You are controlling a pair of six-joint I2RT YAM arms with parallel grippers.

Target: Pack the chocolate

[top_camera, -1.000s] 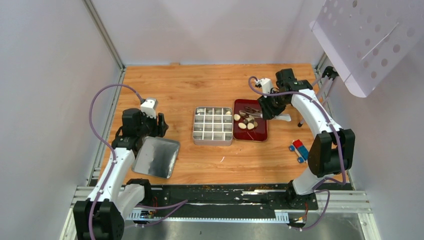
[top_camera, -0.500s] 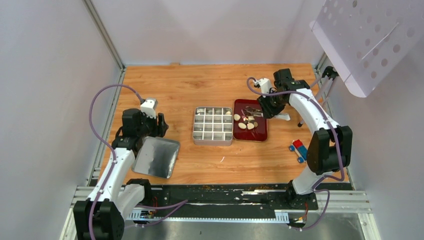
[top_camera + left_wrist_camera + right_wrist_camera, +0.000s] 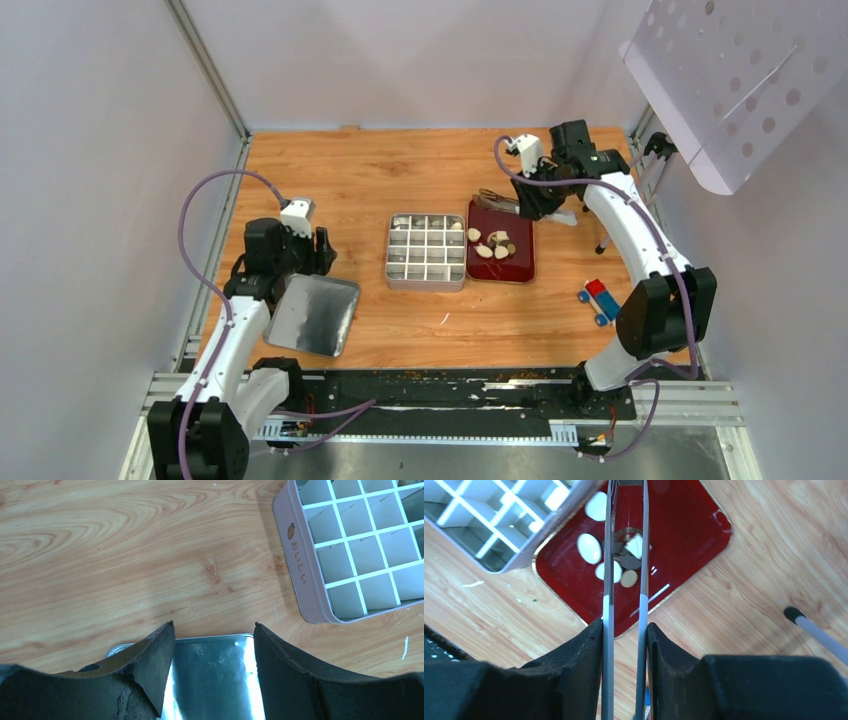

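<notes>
Barely begun: cream and brown oval chocolate pieces (image 3: 589, 548) lie in the red tray (image 3: 694, 525) beside the grey compartment tin (image 3: 306, 575). The right gripper (image 3: 624, 625) has its jaws clenched on the long metal tongs (image 3: 607, 615); the left gripper (image 3: 214, 625) has its jaws released.

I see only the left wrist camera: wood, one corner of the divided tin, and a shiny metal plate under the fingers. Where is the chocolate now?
Observer: The chocolate lies on a red tray, directly right of the tin in the top view.
Operator: What is the right gripper doing?
Observer: The right gripper is shut on the metal tongs. Their blades reach out over the pieces.
Operator: Is there anything else near that arm?
Observer: A small red-and-blue block lies on the wood, right of the tray and nearer to the arm bases.
</notes>
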